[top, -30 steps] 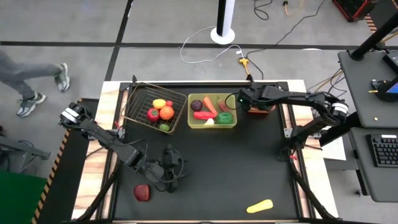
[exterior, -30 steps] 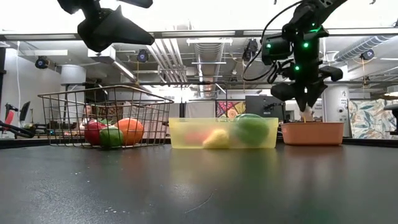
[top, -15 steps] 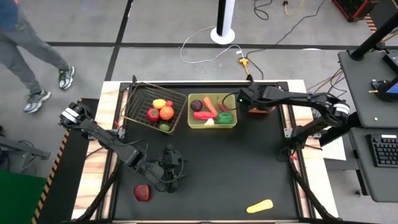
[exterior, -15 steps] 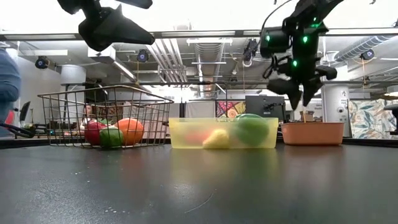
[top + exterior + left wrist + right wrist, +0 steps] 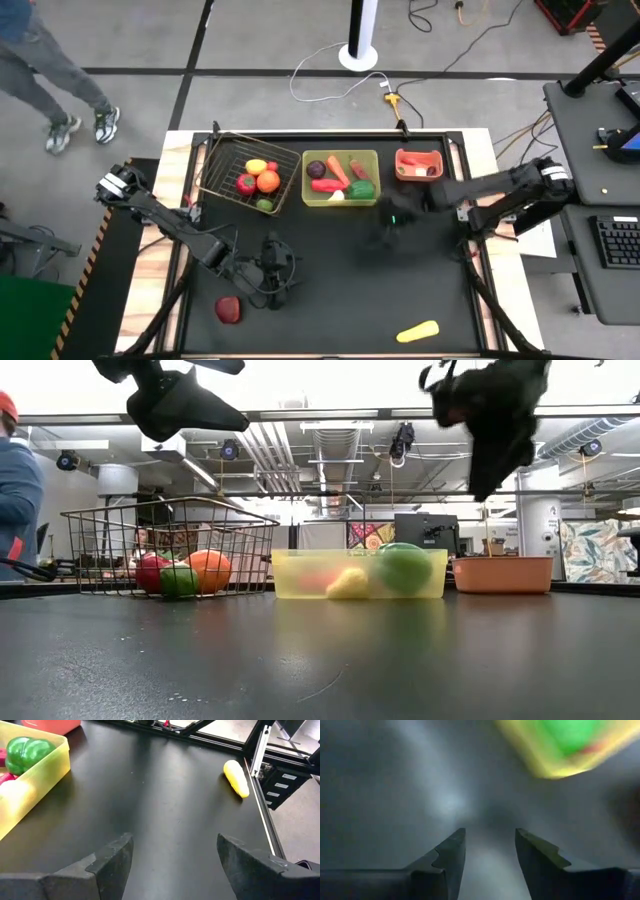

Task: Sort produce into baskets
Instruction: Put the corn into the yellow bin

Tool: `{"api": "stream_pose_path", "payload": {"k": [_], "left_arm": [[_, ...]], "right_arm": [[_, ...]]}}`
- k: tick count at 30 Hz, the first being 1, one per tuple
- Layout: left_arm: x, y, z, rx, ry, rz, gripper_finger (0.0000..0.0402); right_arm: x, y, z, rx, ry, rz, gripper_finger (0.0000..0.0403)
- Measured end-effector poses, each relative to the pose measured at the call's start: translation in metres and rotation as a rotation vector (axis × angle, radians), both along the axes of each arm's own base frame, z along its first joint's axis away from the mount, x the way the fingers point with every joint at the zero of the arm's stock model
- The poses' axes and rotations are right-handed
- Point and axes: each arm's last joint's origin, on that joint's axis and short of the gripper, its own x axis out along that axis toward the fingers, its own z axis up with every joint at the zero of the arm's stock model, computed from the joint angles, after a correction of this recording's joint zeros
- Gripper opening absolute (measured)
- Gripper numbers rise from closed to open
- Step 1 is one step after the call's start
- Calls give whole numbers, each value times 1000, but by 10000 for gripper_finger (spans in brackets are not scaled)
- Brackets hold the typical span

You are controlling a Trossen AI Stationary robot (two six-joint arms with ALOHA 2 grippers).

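Observation:
The wire basket [image 5: 250, 172], the yellow-green tray [image 5: 340, 196] and the salmon bin [image 5: 418, 156] stand in a row along the far edge, each holding produce. A red piece [image 5: 228, 309] lies on the table near the left front. A yellow piece [image 5: 418, 330] lies near the right front and also shows in the left wrist view [image 5: 236, 778]. My left gripper [image 5: 275, 275] hangs open above the table's left middle, right of the red piece. My right gripper [image 5: 388, 232], blurred, is open above the bare table in front of the tray, with nothing between its fingers [image 5: 490, 840].
Bare black table spreads between the containers and the near edge. A person [image 5: 50, 60] walks on the floor beyond the table's far left corner. A white post [image 5: 360, 40] and cables lie behind the table.
My right gripper has swung away from above the salmon bin toward the table's near edge and a little left, now over the bare table in front of the yellow-green tray, turning as it went. The bin now shows uncovered. The person has walked on.

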Motion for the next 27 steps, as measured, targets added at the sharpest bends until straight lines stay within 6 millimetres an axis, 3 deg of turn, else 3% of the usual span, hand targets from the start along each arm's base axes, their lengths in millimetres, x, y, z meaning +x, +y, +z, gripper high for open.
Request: {"api": "stream_pose_path", "payload": {"k": [5, 12, 20, 27], "left_arm": [[0, 0, 0, 10, 0, -5, 270], [0, 0, 0, 34, 2, -18, 270], [0, 0, 0, 36, 3, -20, 270], [0, 0, 0, 54, 4, -29, 270]], "right_arm": [[1, 67, -2, 90, -7, 238, 160], [-8, 153, -4, 70, 41, 542, 166], [-8, 217, -10, 79, 168, 592, 227], [-17, 264, -30, 202, 366, 603, 282]]}}
